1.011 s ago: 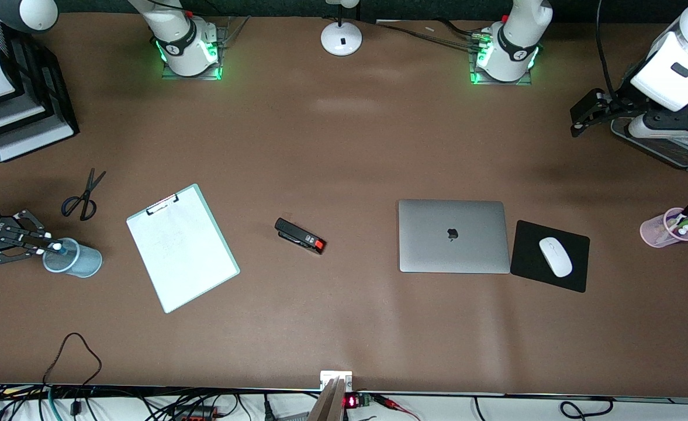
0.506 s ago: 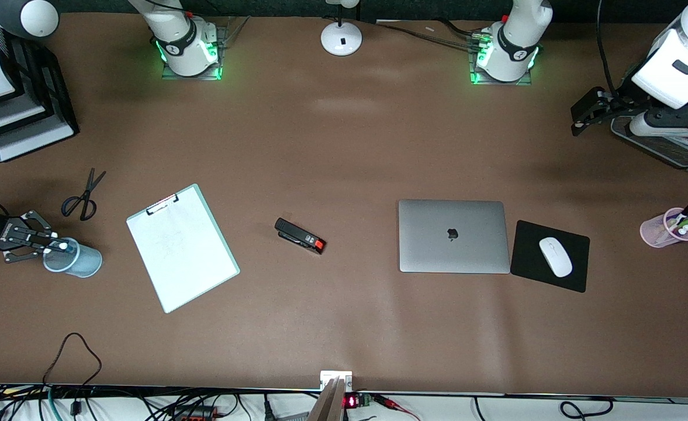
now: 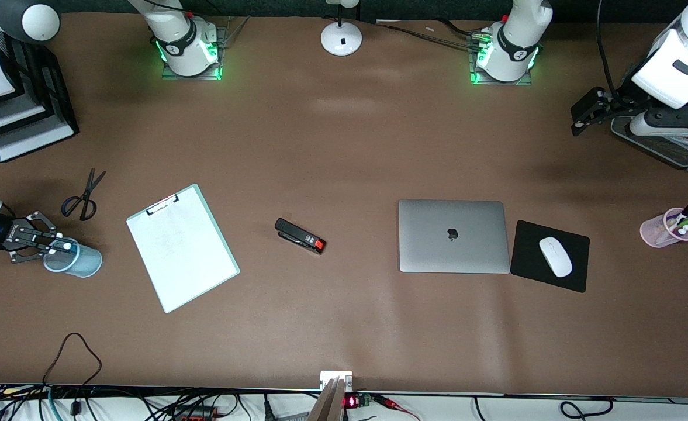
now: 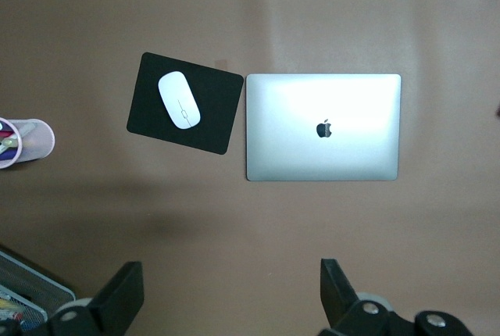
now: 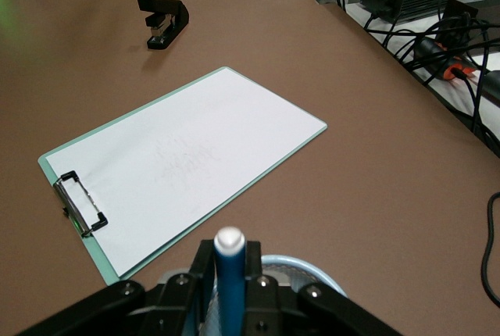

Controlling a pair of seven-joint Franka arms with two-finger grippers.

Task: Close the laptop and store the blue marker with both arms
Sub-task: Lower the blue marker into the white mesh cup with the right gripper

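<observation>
The right gripper [image 3: 51, 245] hangs over the light-blue cup [image 3: 78, 261], its fingers [image 5: 251, 269] flanking the one blue marker [image 5: 230, 273] standing in the cup — whether they grip it I cannot tell. A second ago it reached farther over the cup. The left gripper [image 3: 583, 116], spread, waits high by the mesh tray [image 3: 665, 149]. One laptop [image 3: 453, 236] lies shut beside the mouse pad [image 3: 531, 266].

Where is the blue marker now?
The blue marker stands upright between the right gripper's fingers, in the blue mesh cup at the right arm's table end.
</observation>
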